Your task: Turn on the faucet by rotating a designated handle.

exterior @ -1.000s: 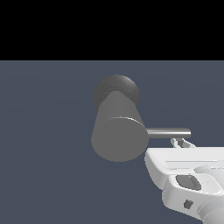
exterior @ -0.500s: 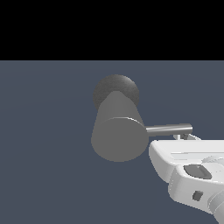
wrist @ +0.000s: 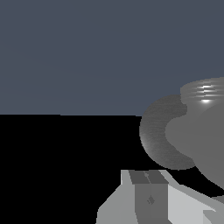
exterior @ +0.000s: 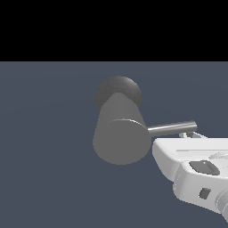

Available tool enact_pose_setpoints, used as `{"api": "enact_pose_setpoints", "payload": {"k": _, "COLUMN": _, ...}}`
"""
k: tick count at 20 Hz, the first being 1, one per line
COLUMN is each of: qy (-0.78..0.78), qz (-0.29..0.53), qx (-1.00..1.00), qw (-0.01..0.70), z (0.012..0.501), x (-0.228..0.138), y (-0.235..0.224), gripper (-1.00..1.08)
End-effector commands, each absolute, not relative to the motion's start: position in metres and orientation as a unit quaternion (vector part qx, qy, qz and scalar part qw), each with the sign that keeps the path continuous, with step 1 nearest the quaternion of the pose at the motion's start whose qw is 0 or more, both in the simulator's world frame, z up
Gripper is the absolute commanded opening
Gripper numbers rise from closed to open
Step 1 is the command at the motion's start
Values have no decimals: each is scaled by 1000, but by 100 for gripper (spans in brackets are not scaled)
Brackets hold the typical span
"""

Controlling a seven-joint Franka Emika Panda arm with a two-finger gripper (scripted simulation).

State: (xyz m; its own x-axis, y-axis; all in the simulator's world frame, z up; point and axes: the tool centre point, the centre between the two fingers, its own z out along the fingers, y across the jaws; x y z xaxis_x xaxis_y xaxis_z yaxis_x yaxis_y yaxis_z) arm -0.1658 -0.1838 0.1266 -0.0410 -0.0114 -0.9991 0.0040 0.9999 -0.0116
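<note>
Dark slate floor, faucet (exterior: 121,133) upright. Your gripper (exterior: 189,134) sits under the handle (exterior: 171,129) tip; jaw state unclear. You could slip off its end.

Flat slate-blue floor (exterior: 44,156) under a black void above

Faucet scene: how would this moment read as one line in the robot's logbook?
stage: at the handle | gripper: white, under the rod's outer end, contact unclear | faucet: grey cylinder, handle pointing to the exterior view's right | turn: not confirmed
</note>
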Motion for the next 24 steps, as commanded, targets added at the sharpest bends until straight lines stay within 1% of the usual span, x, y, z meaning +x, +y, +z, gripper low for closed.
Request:
{"api": "enact_pose_setpoints", "payload": {"k": 1, "qy": 716, "qz": -6, "qx": -4, "qw": 698, "z": 141, "x": -165, "y": -179, "gripper": -100}}
{"api": "enact_pose_setpoints", "payload": {"k": 20, "qy": 707, "qz": -7, "qx": -5, "qw": 707, "z": 204, "x": -165, "y": -162, "gripper": -100}}
{"api": "enact_pose_setpoints", "payload": {"k": 21, "qy": 707, "qz": -7, "qx": -5, "qw": 707, "z": 204, "x": -165, "y": -162, "gripper": -100}}
{"api": "enact_pose_setpoints", "payload": {"k": 22, "qy": 722, "qz": -7, "qx": 0, "qw": 691, "z": 181, "x": -168, "y": -170, "gripper": -100}}
{"api": "enact_pose_setpoints", "payload": {"k": 24, "qy": 721, "qz": -7, "qx": 0, "qw": 693, "z": 187, "x": -168, "y": -165, "gripper": -100}}
